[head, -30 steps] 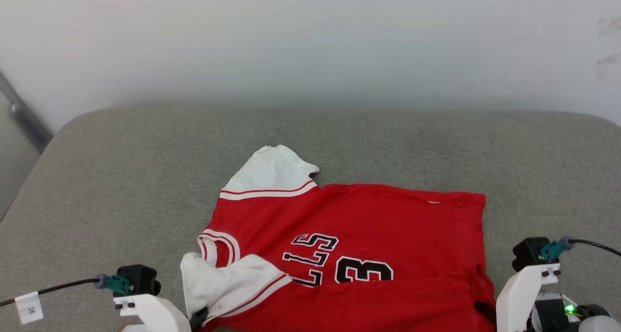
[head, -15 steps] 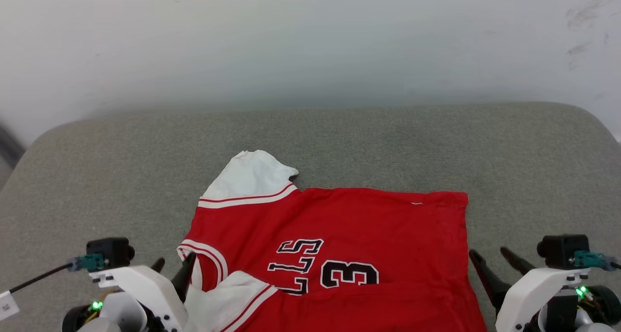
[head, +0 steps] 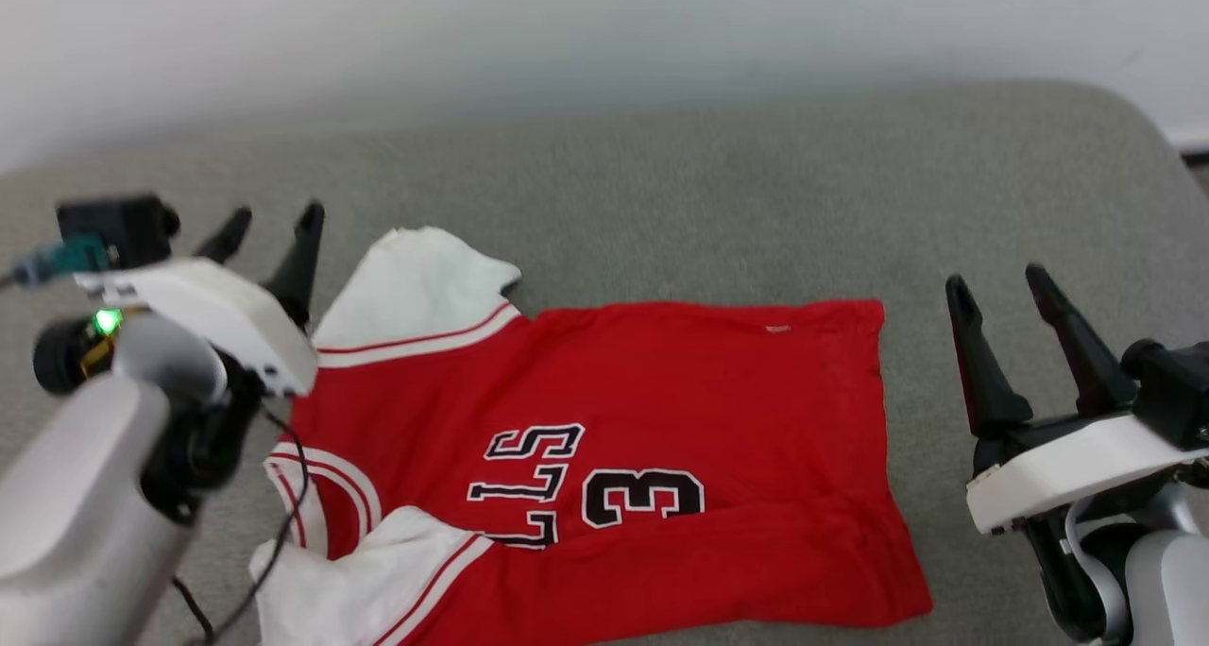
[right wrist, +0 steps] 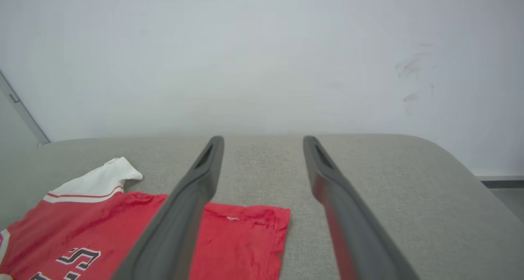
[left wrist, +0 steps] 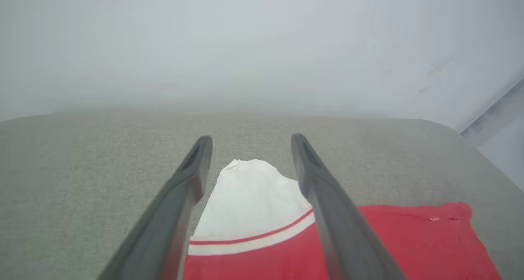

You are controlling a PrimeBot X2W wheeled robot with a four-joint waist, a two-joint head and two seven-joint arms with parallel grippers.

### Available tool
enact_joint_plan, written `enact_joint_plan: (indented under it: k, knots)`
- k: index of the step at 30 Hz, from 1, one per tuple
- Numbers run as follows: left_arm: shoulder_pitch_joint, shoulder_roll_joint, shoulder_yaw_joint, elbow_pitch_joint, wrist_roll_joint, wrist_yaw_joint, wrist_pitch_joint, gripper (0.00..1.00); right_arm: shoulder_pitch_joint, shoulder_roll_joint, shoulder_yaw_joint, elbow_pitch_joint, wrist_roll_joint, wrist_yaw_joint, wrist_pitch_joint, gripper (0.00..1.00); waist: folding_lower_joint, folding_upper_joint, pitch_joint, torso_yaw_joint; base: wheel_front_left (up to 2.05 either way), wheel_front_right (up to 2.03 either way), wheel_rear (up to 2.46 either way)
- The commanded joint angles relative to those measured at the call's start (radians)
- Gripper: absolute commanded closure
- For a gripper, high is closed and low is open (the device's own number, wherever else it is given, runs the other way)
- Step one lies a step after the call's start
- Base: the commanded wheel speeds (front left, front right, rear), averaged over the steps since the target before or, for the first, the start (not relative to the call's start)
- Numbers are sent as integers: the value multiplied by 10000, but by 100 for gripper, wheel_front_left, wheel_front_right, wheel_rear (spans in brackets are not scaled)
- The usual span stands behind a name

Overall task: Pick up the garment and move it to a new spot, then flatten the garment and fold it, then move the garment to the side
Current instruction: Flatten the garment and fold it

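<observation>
The garment (head: 661,410) lies on the grey cushion, lettering up, with its near edge folded over so only part of the black print shows. One white sleeve (head: 406,292) spreads at the far left; the other white sleeve (head: 349,589) is bunched at the near left. My left gripper (head: 271,226) is raised beside the far sleeve, open and empty; its wrist view has that sleeve (left wrist: 249,198) between the fingers. My right gripper (head: 1001,287) hangs open and empty just right of the hem, and its wrist view has the garment (right wrist: 241,239) at lower left.
The grey padded surface (head: 718,183) runs back to a pale wall (head: 567,23). Its rounded far right corner (right wrist: 446,157) drops off toward the floor. A dark cable (head: 283,533) hangs from my left arm over the collar area.
Both grippers have let go of the garment's near edge, opened wide and lifted up and away. The head camera has also shifted, so the garment sits higher and further left.
</observation>
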Motion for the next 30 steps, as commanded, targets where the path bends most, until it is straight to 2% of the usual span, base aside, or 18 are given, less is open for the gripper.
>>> enact_joint_plan:
  k: [1,9,15,18,21,24,28,29,30]
  knots:
    - [-515,101,-15,137,58,-174,265,0,-241,148,-23,-215,-125,-4,-73,0,0,0,1187,-374,0,0,0]
    - [-3430,674,-291,1170,-351,-1587,2831,0,-878,583,45,-691,-413,-4,-272,0,0,0,2921,-911,0,0,0]
    - [-4825,1362,-934,1926,-724,-2233,5934,0,-1131,709,292,-690,-385,-4,-394,0,0,0,3479,-1400,0,0,0]
    - [-5169,1671,-1133,2205,-960,-2293,7241,0,-1159,740,376,-705,-314,-4,-463,0,0,0,3734,-1609,0,0,0]
    - [-5359,1826,-1264,2413,-1116,-2269,8074,0,-1174,750,455,-655,-228,-4,-482,0,0,0,3946,-1779,0,0,0]
    - [-5308,1958,-1349,2790,-1274,-2157,8609,0,-1165,757,523,-609,-90,-4,-550,0,0,0,4127,-1933,0,0,0]
    - [-4795,1760,-1492,3370,-1584,-1913,9125,0,-1090,758,581,-480,89,-4,-542,0,0,0,4218,-2078,0,0,0]
    - [-4643,1692,-1558,3482,-1645,-1858,9246,19,-1080,757,591,-453,127,-4,-538,0,0,0,4217,-2095,0,0,0]
    - [-4502,1601,-1593,3556,-1739,-1831,9331,64,-1068,758,588,-426,163,-4,-534,0,0,0,4210,-2101,0,0,0]
